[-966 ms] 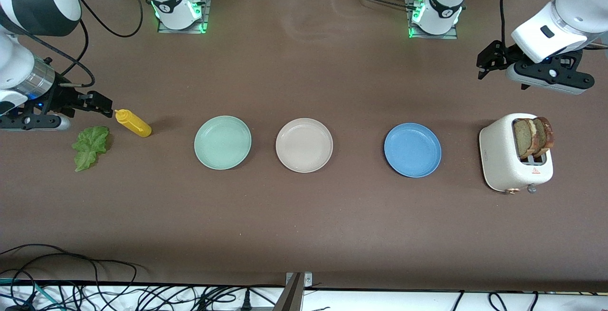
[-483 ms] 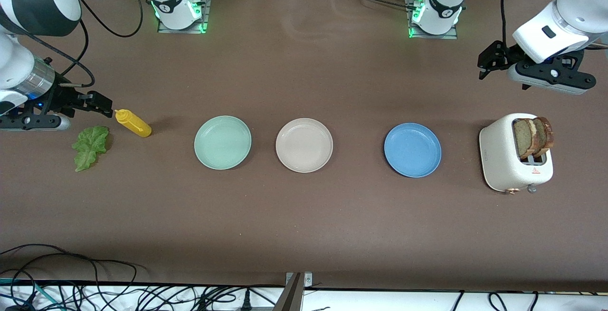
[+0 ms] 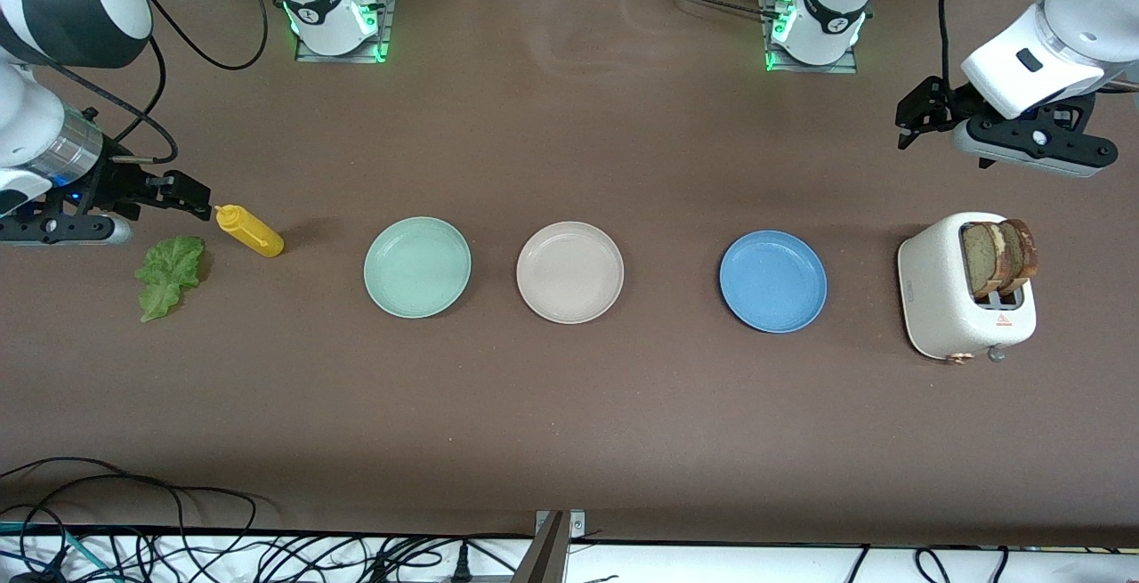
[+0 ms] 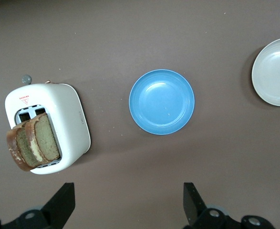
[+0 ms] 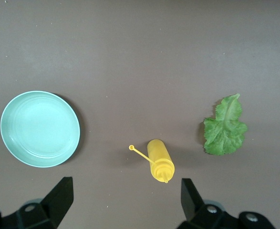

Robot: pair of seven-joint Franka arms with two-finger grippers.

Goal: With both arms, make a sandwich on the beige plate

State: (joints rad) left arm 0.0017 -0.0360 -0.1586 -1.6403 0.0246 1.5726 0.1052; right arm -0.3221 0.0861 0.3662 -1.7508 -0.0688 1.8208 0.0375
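- The left gripper (image 3: 909, 125) hangs in the air, its 2 fingers (image 4: 63, 202) spread wide and holding nothing. It is over bare table, with the toaster (image 3: 948, 294) below it and nearer the front camera.
- The right gripper (image 3: 197, 196) is also spread wide and holds nothing. It is up beside the yellow bottle (image 3: 251, 231), with the lettuce leaf (image 3: 169, 276) just below it.
- The beige plate (image 3: 569, 300) sits between the green plate (image 3: 416, 291) and the blue plate (image 3: 772, 305), well away from both grippers. Nothing is on it yet.
- 2 bread slices (image 3: 997, 258) stand up out of the toaster. They look light and a bit stiff, and may crumble. I would pinch 1 slice near its top edge, on its flat sides.
- The lettuce looks soft, thin and floppy. Grab it by the thick middle rib so it does not tear.
- The lower part of each slice is hidden inside the toaster.
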